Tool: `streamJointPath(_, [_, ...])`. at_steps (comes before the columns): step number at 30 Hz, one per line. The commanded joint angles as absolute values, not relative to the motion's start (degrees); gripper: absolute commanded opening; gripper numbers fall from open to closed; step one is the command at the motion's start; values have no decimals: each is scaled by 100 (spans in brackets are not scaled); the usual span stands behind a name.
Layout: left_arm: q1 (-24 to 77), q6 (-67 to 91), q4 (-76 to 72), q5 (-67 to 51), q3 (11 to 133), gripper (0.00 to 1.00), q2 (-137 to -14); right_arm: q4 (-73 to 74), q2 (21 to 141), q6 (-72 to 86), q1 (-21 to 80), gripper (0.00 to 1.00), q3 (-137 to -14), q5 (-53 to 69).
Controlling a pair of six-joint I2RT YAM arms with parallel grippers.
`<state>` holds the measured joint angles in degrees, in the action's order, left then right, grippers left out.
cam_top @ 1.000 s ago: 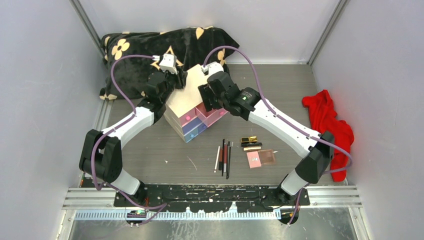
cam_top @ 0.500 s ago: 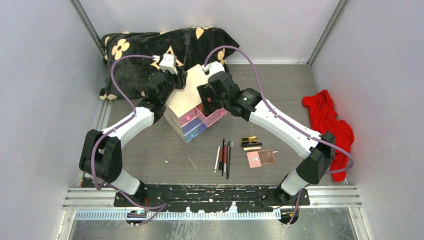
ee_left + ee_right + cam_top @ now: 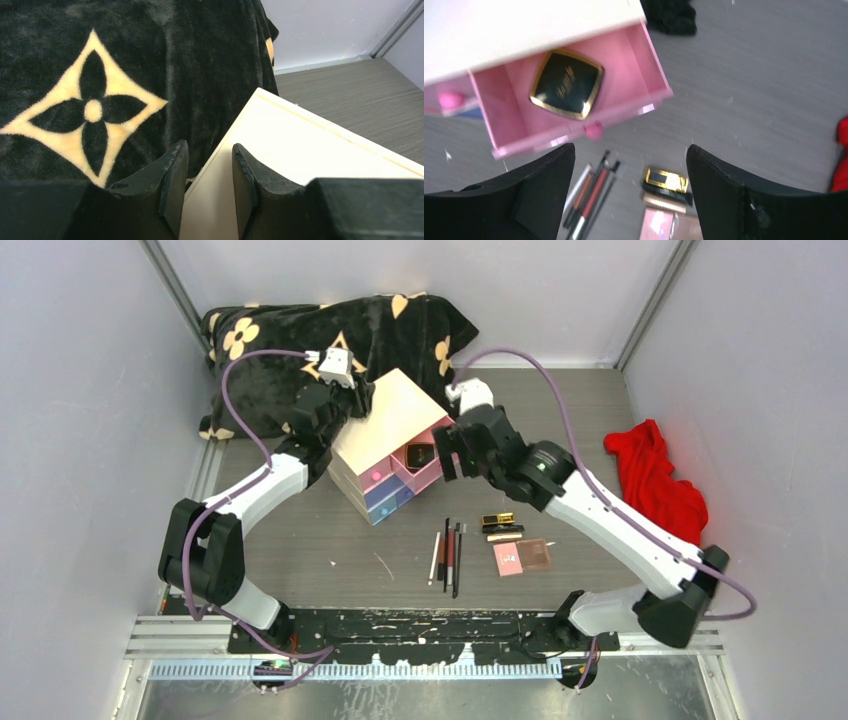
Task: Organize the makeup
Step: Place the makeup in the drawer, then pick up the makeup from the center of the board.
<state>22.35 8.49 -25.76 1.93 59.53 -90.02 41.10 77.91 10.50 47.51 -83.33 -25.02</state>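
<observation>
The cream box has its top pink drawer pulled out, and a black-gold compact lies inside it. My right gripper hangs open and holds nothing, just right of the drawer's front. More of the makeup lies on the table below: thin pencils, gold and black tubes, a pink compact and a brownish flat one. My left gripper is part open at the box's back left edge.
A black blanket with cream flowers lies bunched behind the box at the back left. A red cloth sits at the right wall. The lower blue drawers and the pink one beside the open drawer are closed.
My right gripper has opened wider and drawn back to the right from above the drawer, uncovering the black-gold compact lying in it. The left arm has stayed still.
</observation>
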Motion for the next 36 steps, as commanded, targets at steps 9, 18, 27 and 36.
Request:
streamJointPath(9, [2244, 1282, -299, 69, 5386, 39, -9773, 5611, 5756, 2877, 4960, 81, -6185, -2049])
streamJointPath(18, [2241, 1308, -334, 70, 5354, 38, -9793, 5506, 5070, 3904, 5052, 80, -4867, -1912])
streamJointPath(27, [2254, 1306, -343, 50, 5382, 38, -9826, 4778, 4707, 4566, 5115, 76, -3737, -1618])
streamJointPath(36, [2268, 1301, -367, 74, 5328, 38, -9776, 4407, 5132, 5133, 5120, 76, -3415, -1922])
